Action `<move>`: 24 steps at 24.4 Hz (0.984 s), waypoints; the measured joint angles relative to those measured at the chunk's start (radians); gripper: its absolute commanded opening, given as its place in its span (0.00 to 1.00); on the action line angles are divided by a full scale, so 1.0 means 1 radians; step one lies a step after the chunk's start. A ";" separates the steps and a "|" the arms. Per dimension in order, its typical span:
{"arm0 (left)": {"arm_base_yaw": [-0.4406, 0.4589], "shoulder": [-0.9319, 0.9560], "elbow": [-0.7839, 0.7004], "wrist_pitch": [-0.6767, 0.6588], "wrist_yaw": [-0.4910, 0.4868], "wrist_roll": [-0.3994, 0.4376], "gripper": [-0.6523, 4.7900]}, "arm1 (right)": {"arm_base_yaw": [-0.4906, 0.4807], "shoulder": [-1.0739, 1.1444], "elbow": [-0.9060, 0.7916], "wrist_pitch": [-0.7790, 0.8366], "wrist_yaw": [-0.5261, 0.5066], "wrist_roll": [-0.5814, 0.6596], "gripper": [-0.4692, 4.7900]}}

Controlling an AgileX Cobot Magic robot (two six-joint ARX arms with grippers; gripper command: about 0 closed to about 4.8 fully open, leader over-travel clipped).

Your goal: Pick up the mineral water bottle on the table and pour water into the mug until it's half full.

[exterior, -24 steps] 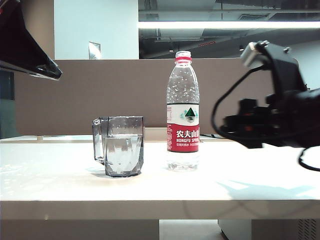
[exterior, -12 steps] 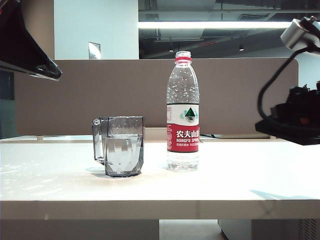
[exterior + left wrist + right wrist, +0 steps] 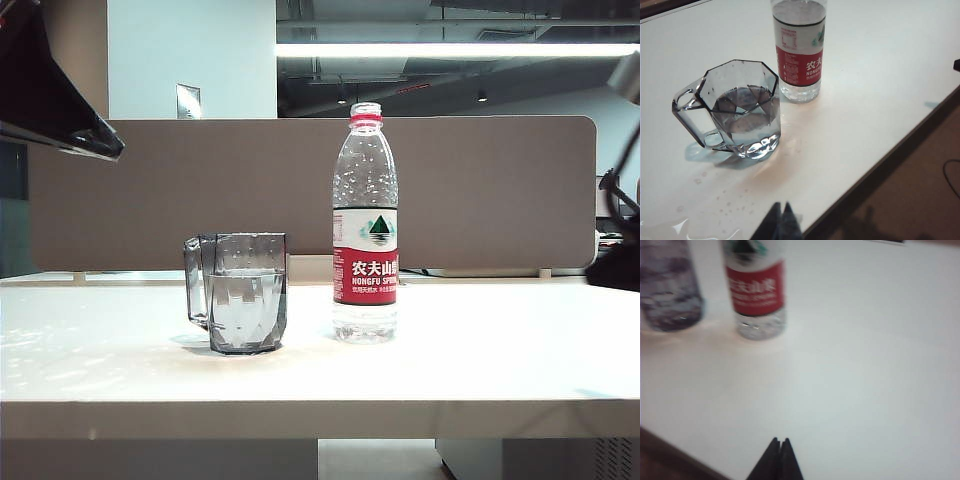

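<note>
Bottle upright on the table (image 3: 480,350): the mineral water bottle (image 3: 365,225) stands mid-table, no cap on its red neck ring, red-and-white label with green mountain logo facing the exterior camera. Much water is still in it, up to about the top of the label. The mug (image 3: 245,292), smoky grey and faceted, sits just left of the bottle, apart from it, handle turned left. Water (image 3: 244,305) fills roughly the lower half of the mug. A few droplets lie on the table on the near side of the mug in the left wrist view.

Left gripper (image 3: 780,223) hangs over the near table edge, on the near side of the mug, fingers pressed together, holding nothing. Right gripper (image 3: 778,460) is over bare table to the right of the bottle, well apart from it, fingertips together, empty; that view is blurred. In the exterior view only a dark part of the right arm (image 3: 615,265) shows at the right edge.
</note>
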State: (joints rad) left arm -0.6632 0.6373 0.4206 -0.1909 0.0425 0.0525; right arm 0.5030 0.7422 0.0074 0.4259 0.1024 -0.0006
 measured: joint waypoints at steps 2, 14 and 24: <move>0.000 0.000 0.000 0.000 0.000 0.000 0.12 | -0.048 -0.055 0.000 -0.074 -0.010 0.000 0.08; 0.000 0.000 0.000 0.000 0.000 0.000 0.12 | -0.315 -0.466 0.000 -0.520 -0.146 0.000 0.08; 0.000 0.000 0.000 0.000 0.000 0.000 0.12 | -0.359 -0.649 0.000 -0.611 -0.166 0.000 0.08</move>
State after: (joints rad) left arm -0.6632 0.6369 0.4206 -0.1909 0.0425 0.0525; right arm 0.1440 0.0929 0.0078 -0.1852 -0.0639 -0.0002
